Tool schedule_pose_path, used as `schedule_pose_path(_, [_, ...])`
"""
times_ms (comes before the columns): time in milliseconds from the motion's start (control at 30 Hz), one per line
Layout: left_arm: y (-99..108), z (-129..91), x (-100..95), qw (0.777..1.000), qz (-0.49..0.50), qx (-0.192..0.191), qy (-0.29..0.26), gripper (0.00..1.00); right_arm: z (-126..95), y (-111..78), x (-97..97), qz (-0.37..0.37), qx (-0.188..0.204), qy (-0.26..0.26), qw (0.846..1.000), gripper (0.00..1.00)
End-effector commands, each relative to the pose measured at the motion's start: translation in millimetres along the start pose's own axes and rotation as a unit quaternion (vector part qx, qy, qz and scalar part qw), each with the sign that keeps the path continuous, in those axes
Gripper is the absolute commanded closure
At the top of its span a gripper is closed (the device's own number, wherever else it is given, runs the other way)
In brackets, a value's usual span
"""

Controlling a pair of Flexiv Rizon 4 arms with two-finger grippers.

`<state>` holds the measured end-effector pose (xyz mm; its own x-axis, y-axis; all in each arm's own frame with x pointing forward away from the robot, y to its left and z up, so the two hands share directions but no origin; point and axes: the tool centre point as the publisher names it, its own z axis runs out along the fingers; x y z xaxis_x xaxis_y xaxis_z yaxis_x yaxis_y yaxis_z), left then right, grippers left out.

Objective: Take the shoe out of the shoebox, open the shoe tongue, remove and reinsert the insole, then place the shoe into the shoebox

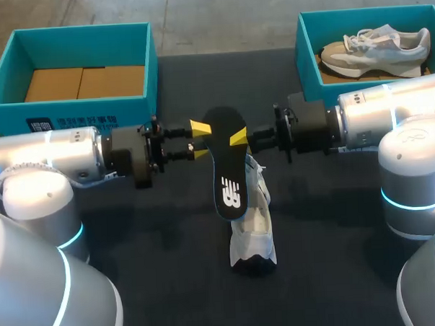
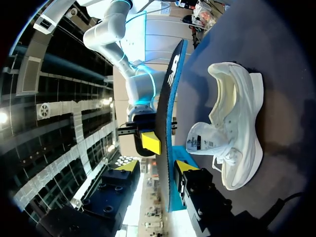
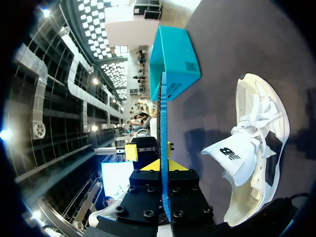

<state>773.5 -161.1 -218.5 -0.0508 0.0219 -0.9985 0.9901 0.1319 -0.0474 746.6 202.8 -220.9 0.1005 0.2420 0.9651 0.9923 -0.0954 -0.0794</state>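
Note:
A black insole [image 1: 228, 162] with a blue rim hangs upright over the table's middle, above the white shoe [image 1: 253, 226]. The shoe lies on the dark table with its tongue pulled open. My right gripper [image 1: 238, 138] comes in from the right and is shut on the insole's upper part; in its wrist view the insole [image 3: 162, 113] runs edge-on between its fingers. My left gripper [image 1: 201, 140] faces it from the left. In the left wrist view its fingers straddle the insole [image 2: 168, 98] at the same height, one finger still clear of it. The shoe [image 2: 237, 123] lies beside and below.
A teal shoebox [image 1: 147, 61] with brown cardboard inside stands at the back left. A second teal shoebox [image 1: 307, 54] at the back right holds a grey and white shoe [image 1: 375, 48]. Bare dark table lies in front of the white shoe.

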Motion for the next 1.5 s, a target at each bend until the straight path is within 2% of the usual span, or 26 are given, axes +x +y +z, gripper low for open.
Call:
schedule_pose_path(33, [1,7,2.2,1.000,0.000,-0.002,-0.003,0.58,1,-1.0,0.1,0.000,-0.002,-0.001,1.000,1.00])
schedule_pose_path(400, [0,11,0.8,1.000,0.008,-0.026,-0.010,0.67,1,-1.0,0.1,0.000,-0.002,-0.001,1.000,1.00])
schedule_pose_path(633, [-3,16,4.4,0.999,0.011,-0.031,-0.007,0.69,1,-1.0,0.1,0.000,-0.002,-0.001,1.000,1.00])
schedule_pose_path(800, [-3,17,6.9,0.999,0.014,-0.036,-0.002,0.76,1,-1.0,0.1,0.000,-0.002,-0.001,1.000,1.00])
schedule_pose_path(1500, [5,22,8.9,0.999,0.024,-0.049,0.005,0.80,1,-1.0,0.1,0.000,-0.002,-0.001,1.000,1.00])
